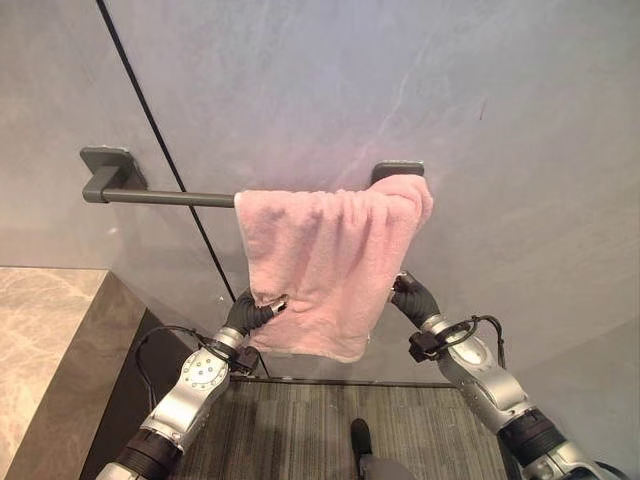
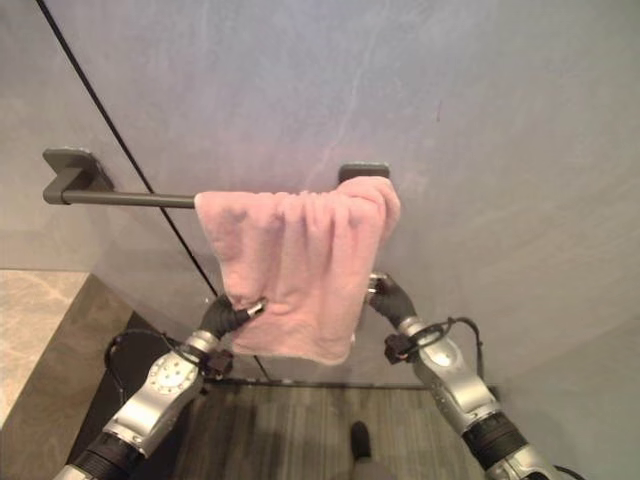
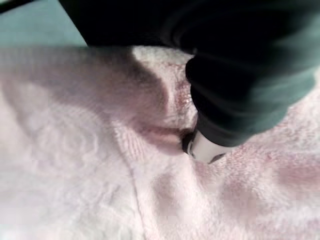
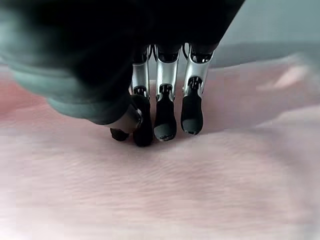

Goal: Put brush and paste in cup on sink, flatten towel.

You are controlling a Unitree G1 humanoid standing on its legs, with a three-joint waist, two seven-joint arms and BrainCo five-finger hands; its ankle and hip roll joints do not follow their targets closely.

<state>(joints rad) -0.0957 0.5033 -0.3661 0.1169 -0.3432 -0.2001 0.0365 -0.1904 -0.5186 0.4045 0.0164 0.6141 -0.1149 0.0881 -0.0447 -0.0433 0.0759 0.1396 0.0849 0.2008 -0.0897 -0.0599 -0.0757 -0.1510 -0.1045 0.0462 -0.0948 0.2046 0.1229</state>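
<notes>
Grey wall [image 1: 520, 150] is filling most of the head views, with a dark towel bar [image 1: 170, 196] running across the upper left of the frame. Pink towel [image 1: 325, 265] is hanging bunched at the bar's right end, its folds crowded together at centre frame, so the towel-flattening step looks to be the one in hand. At the towel's lower left edge the left hand [image 1: 255, 313] is pinching the cloth; at its right edge the right hand [image 1: 408, 295] is pressing against it, fingers [image 4: 165, 120] close together and curled on the fabric. Next, the cloth probably needs drawing leftward along the bar.
</notes>
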